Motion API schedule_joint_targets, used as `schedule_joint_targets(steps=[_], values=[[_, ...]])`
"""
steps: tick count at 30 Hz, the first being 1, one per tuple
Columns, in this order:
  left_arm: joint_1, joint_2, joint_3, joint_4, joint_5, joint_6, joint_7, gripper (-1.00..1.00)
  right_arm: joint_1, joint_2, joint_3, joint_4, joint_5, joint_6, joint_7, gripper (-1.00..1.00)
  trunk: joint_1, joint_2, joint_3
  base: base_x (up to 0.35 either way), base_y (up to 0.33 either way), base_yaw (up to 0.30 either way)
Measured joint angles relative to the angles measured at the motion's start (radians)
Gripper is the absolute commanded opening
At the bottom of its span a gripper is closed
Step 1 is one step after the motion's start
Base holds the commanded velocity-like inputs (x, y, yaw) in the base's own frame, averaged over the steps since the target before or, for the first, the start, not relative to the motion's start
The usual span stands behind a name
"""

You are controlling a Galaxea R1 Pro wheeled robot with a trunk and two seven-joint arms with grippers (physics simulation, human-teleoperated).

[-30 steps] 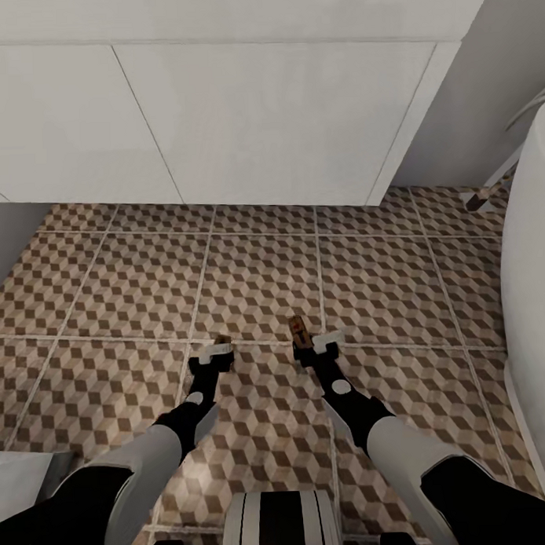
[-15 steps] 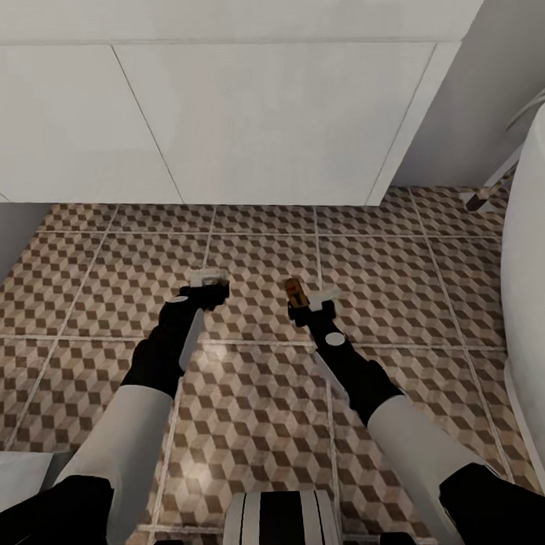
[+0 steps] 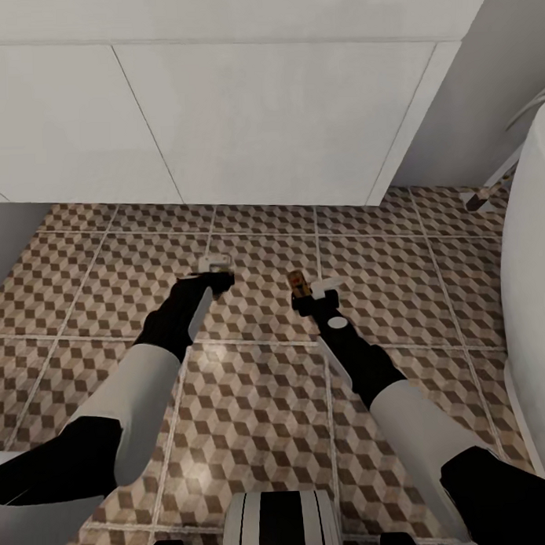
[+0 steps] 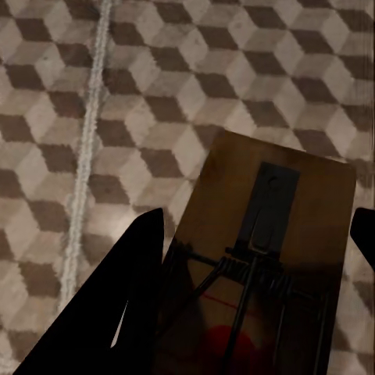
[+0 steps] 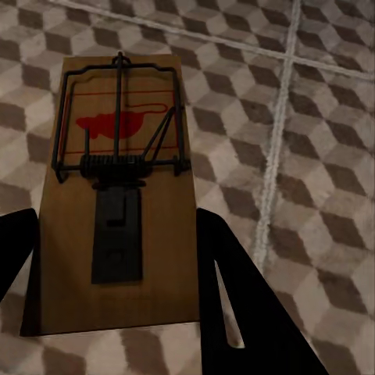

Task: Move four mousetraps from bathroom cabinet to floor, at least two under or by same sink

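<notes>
The white two-door vanity [image 3: 244, 124] under the bathroom sink is the landmark; before it spreads the bathroom floor [image 3: 399, 284] of large square tiles in a brown, beige and white cube pattern. Both arms reach out over the tiles towards the vanity's doors. The left gripper [image 3: 213, 276], in front of the seam between the doors, has its jaws closed on a small flat brown wooden mousetrap [image 4: 258, 273]. The right gripper [image 3: 314, 293], before the right-hand door, likewise clamps a second brown wooden mousetrap [image 5: 117, 195]. Judging by this, neither trap is set down yet, and no others lie near the vanity; both await release, with two more probably left to fetch.
</notes>
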Motion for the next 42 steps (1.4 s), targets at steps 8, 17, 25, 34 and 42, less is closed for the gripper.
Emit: schedule_joint_targets(steps=[8,17,25,34,42], values=[[-0.005,0.002,-0.007,0.135,-0.002,-0.255,-0.003,-1.00,-0.002,-0.018,0.004,0.002,-0.001,-0.078,0.033,-1.00,0.000,0.000,0.000,0.000,0.000,0.000],[-0.004,0.000,-0.054,0.265,-0.002,-0.483,-0.010,-1.00,-0.001,-0.050,0.005,0.013,-0.006,-0.145,0.048,-1.00,0.000,0.000,0.000,0.000,0.000,0.000],[0.028,0.000,-0.079,0.306,0.000,-0.554,-0.011,-1.00,0.003,-0.062,0.005,0.014,-0.008,-0.172,0.049,-1.00,0.000,0.000,0.000,-0.033,0.000,0.000],[0.040,0.000,-0.080,0.310,0.001,-0.557,-0.011,-1.00,0.008,-0.062,0.005,0.015,-0.010,-0.202,0.052,-1.00,0.000,0.000,0.000,-0.008,0.000,0.000],[0.044,0.000,-0.080,0.308,0.001,-0.557,-0.009,-1.00,0.009,-0.059,0.006,0.017,-0.009,-0.226,0.053,-1.00,0.000,0.000,0.000,0.000,0.000,0.000]])
